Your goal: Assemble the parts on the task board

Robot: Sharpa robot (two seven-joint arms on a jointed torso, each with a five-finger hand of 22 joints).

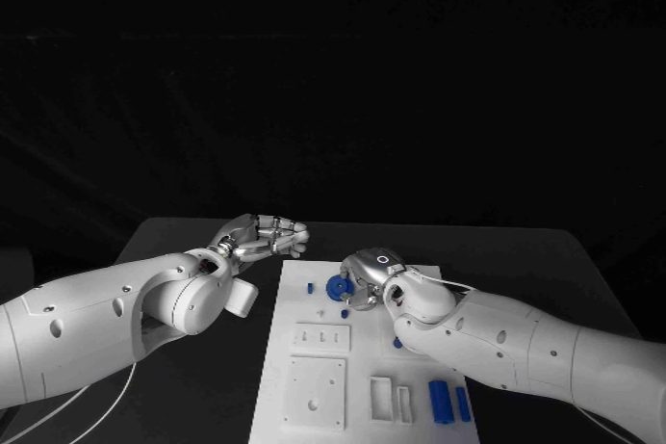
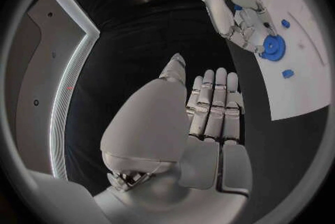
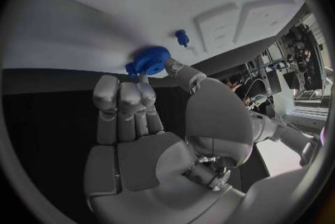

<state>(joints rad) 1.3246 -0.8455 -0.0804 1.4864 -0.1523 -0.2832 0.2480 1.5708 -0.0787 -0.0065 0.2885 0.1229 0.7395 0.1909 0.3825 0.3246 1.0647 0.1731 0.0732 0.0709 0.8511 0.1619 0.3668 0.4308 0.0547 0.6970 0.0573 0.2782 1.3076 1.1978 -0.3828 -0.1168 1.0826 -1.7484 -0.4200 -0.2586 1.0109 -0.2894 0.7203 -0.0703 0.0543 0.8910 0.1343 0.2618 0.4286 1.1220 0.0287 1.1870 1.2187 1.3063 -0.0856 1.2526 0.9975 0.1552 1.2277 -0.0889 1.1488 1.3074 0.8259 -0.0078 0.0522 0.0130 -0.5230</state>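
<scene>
Right hand (image 1: 367, 274) over the far end of the white board (image 1: 317, 405), fingertips on a blue gear (image 1: 338, 289). Left hand (image 1: 261, 238) part open, empty, just off the board's far corner. Left wrist view: fingers (image 2: 215, 102) extended, gear (image 2: 271, 47) beyond. Right wrist view: fingertips (image 3: 139, 89) pinching the gear (image 3: 150, 60) near a blue peg (image 3: 182, 37).

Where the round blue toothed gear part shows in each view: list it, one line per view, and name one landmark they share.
Head view: the round blue toothed gear part sits near the far end of the white task board, at the right hand.
Left wrist view: the gear lies on the board, under the right hand's fingertips.
Right wrist view: the gear is just beyond the fingertips.
Shared landmark: the small blue peg beside the gear.
</scene>
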